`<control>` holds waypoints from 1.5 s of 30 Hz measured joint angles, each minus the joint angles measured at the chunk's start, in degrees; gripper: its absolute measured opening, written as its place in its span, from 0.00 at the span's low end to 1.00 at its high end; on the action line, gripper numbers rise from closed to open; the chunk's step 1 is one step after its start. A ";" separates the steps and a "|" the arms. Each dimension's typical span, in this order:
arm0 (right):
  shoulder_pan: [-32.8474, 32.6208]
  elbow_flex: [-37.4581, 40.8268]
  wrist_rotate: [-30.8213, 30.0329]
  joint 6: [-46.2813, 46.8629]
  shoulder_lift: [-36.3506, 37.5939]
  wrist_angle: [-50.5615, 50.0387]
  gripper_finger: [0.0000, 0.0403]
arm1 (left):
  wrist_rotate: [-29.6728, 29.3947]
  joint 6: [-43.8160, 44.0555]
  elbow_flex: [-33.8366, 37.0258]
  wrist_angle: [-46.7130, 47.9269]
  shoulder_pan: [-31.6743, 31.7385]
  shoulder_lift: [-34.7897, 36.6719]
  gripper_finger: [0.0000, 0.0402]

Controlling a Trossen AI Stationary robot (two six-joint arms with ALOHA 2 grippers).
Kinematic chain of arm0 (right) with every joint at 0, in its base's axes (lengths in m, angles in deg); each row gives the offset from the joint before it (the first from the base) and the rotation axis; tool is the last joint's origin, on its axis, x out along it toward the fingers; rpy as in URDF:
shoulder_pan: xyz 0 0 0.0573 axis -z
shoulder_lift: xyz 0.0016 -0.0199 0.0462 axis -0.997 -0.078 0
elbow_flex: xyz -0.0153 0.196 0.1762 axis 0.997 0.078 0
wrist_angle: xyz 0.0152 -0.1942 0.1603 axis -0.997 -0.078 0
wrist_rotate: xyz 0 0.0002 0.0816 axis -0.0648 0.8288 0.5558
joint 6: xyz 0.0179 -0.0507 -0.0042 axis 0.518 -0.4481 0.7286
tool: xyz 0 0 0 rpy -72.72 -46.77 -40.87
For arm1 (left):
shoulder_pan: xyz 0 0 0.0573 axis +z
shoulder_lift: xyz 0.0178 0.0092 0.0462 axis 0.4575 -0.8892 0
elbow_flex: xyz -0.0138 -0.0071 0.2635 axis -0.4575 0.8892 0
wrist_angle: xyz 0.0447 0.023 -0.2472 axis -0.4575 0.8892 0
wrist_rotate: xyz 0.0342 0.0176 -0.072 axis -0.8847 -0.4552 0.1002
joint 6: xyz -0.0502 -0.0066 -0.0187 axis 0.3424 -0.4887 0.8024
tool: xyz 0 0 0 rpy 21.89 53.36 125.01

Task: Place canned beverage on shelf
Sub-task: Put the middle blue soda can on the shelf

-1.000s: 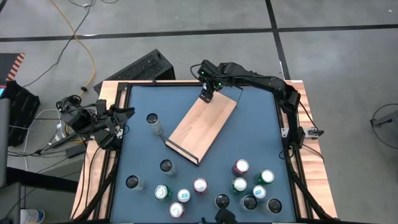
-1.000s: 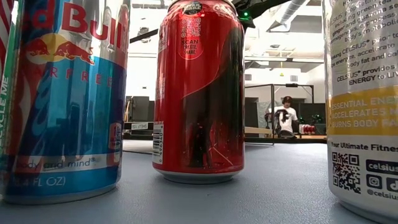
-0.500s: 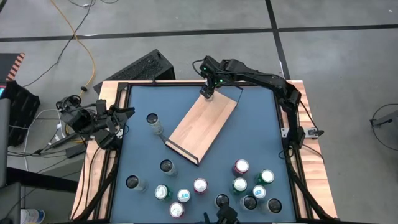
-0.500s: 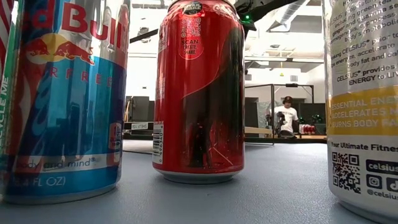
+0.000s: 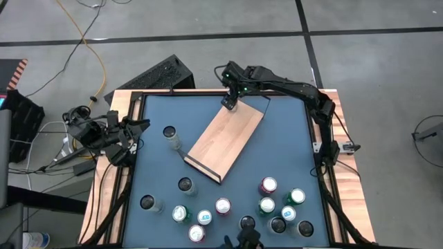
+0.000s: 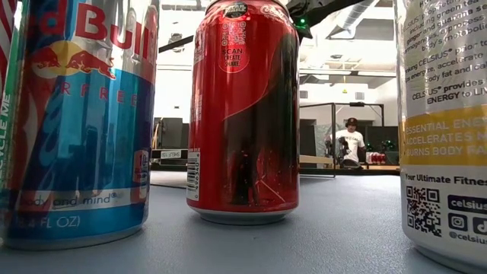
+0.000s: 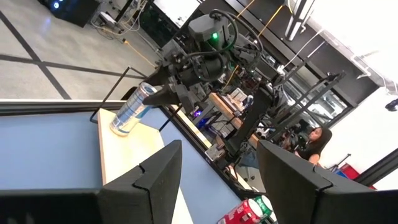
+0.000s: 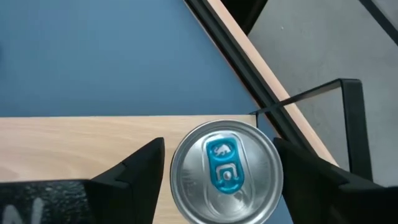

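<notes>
Blue tabletop (image 5: 159,173): light-wood shelf board (image 5: 225,138) lies angled. Right pincer (image 8: 217,162) above its far corner, fingers spread just clear of upright silver can (image 8: 225,171) standing on board, starting to close. Left pincer (image 7: 217,180) half-open, empty, parked aside.

Red can (image 6: 243,114) stands between two closer cans on blue tabletop (image 6: 304,243).

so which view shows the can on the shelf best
The right wrist view: the can shows large, on the shelf. The left wrist view shows its side; the high view, a speck; the low view, nothing.
</notes>
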 joint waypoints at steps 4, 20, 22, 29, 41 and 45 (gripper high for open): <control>0.19 0.00 1.99 -1.52 0.00 1.53 0.69 | -0.03 0.48 0.00 0.02 0.00 0.00 0.48; 0.30 -7.15 -1.79 -4.28 0.09 3.31 0.68 | -0.09 1.19 0.00 0.00 0.00 0.00 0.48; -0.48 -11.42 -5.69 -6.31 0.09 -0.91 0.68 | -0.10 1.19 0.00 0.00 0.00 0.00 0.48; -4.99 -24.55 -10.24 -8.40 0.46 -16.77 0.33 | -1.92 1.19 0.00 0.07 0.01 0.00 0.48; -9.26 -7.23 -5.63 -6.39 0.55 -12.33 0.01 | -2.72 4.12 0.00 4.21 0.00 0.02 0.48; -8.21 -5.60 -4.26 -6.42 0.42 -9.33 0.00 | -2.83 5.68 0.00 4.87 0.00 0.02 0.48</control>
